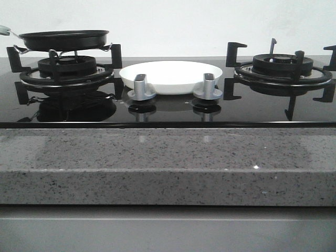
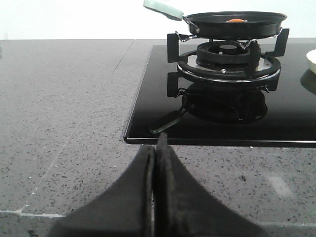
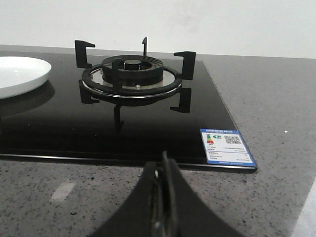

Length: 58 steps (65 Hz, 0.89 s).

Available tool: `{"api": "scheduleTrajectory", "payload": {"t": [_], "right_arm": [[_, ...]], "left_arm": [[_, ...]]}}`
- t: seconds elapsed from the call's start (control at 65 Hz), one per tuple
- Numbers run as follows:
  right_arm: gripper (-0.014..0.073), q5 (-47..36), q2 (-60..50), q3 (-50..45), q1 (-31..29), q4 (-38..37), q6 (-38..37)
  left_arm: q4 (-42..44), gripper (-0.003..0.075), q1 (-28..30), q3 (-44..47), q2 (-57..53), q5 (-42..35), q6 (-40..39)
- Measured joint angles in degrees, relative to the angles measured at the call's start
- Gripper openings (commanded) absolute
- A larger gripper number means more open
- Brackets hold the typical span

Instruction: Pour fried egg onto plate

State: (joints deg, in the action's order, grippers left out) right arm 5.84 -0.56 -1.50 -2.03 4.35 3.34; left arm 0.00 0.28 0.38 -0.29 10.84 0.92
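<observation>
Counter: the grey stone counter is closest to us, and it runs along the front edge of the worktop with nothing on it.
Our left gripper: our left gripper hangs over the stone near the front left corner of the hob, with its two black fingers pressed together and nothing between them.
Our right gripper: our right gripper hangs over the stone near the front right corner of the hob, fingers together too, holding nothing.
Hob: the black glass hob has a burner at each end and two grey knobs in the middle.
Pan: the black pan sits on the left burner, and its pale green handle points off toward the left edge.
Egg: the egg is in the pan; we see only a bit of orange over the pan's rim.
Plate: the plate lies on the hob between the two burners, behind the knobs, and it looks bare.
Done: we think nothing is done, because the egg is in the pan and no gripper touches the pan.
Left to do: we think we must grab the handle, lift the pan, carry it over the plate and tip it so the egg slides out.
</observation>
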Motion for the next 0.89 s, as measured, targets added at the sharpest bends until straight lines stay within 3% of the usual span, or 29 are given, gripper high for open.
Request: {"api": "scheduleTrajectory", "payload": {"t": [0.615, 0.892], "right_arm": [[-0.0067, 0.0, 0.0, 0.0, 0.0, 0.0, 0.0], [-0.0067, -0.7, 0.0, 0.0, 0.0, 0.0, 0.0]], "left_arm": [[0.0, -0.0019, 0.0, 0.0, 0.0, -0.3, 0.0], [0.0, -0.0020, 0.0, 0.0, 0.0, -4.6, 0.0]]}}
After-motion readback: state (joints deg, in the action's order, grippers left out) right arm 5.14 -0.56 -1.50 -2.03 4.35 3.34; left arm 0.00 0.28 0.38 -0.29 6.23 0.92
